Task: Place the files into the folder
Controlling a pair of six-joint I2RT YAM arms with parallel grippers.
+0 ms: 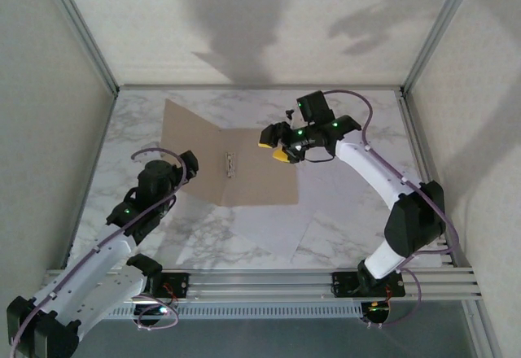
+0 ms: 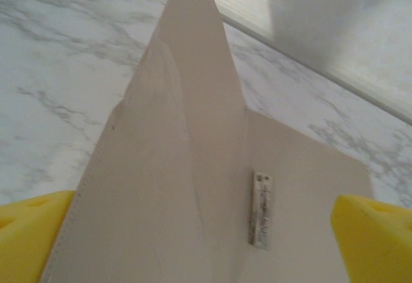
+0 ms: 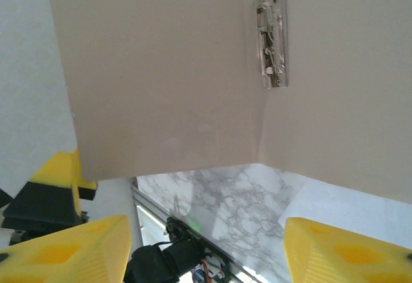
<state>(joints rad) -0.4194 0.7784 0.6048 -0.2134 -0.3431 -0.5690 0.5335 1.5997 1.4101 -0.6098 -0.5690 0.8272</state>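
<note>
- Tan cardboard folder [image 1: 252, 175] lies open on the marble desk [image 1: 138, 130], left flap raised between wide-spread left fingers [image 2: 32, 231].
- White paper files [image 1: 326, 207] lie near-right of it, nearest the right fingers [image 1: 281, 154], parted, empty.

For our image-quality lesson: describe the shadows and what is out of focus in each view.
Top external: broad soft shadows on the back wall. Left wrist: left fingertips blurred, folder sharper. Right wrist: metal clip crisp, right fingertips soft.

The folder [image 1: 244, 175] lies on the table [image 1: 138, 122], the files [image 1: 326, 203] beside its right and near edges
</note>
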